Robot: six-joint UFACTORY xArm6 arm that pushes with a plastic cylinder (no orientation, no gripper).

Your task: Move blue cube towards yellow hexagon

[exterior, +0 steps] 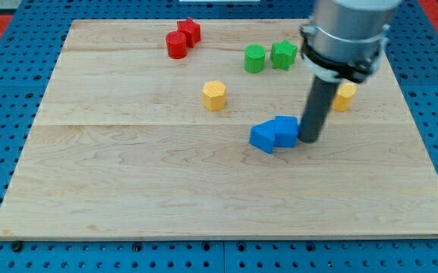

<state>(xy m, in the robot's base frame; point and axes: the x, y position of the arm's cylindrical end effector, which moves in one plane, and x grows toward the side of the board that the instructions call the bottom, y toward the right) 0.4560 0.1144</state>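
Observation:
Two blue blocks touch each other at the board's middle: a blue cube (264, 137) on the view's right and a second blue block (285, 130) on its left, a triangular one. My tip (309, 139) stands just right of the blue cube, touching or nearly touching it. The yellow hexagon (214, 95) lies up and to the left of the blue cube, well apart from it.
A second yellow block (345, 97) sits half hidden behind the rod at the view's right. Two green blocks (255, 58) (283, 54) lie near the top middle. Two red blocks (177, 45) (190, 32) touch at the top left. The wooden board (127, 189) lies on a blue pegboard.

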